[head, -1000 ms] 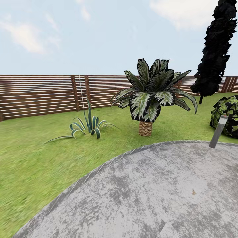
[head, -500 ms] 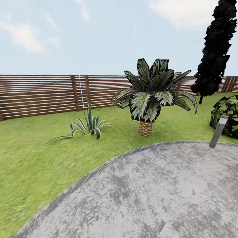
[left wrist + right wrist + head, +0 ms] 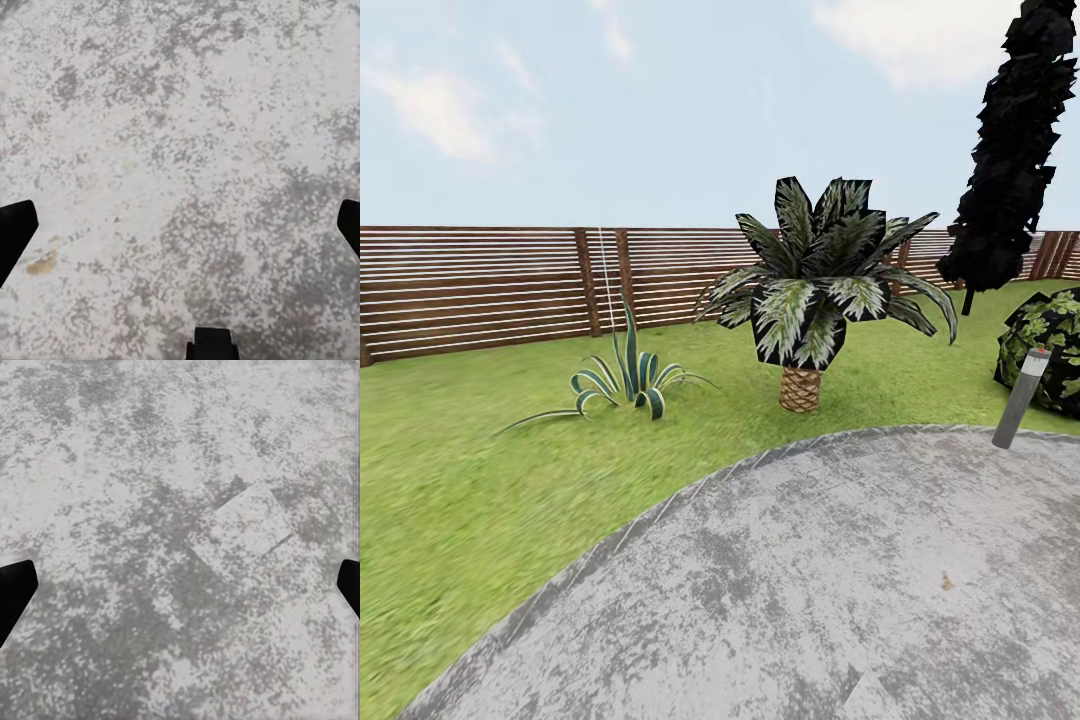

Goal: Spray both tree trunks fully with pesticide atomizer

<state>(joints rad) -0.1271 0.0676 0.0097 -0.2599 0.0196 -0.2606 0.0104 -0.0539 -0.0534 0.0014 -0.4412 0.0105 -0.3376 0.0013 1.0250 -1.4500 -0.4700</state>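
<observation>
The garden's green grass floor (image 3: 470,480) spreads to a brown slatted fence (image 3: 480,285). The pesticide atomizer, the two thick-trunked trees and any pesticide specks are out of view. My left gripper (image 3: 180,229) is open, its dark fingertips (image 3: 15,232) wide apart over mottled grey paving (image 3: 180,135), nothing between them. My right gripper (image 3: 180,589) is open too, hanging over the same kind of paving, with a pale square patch (image 3: 251,521) beneath it.
A grey round paved patch (image 3: 840,580) fills the near ground. Beyond its edge stand a short palm with a scaly stump (image 3: 800,388), a spiky striped plant (image 3: 625,380), a black cypress-like tree (image 3: 1005,150), a dark bush (image 3: 1050,345) and a leaning grey post (image 3: 1020,398).
</observation>
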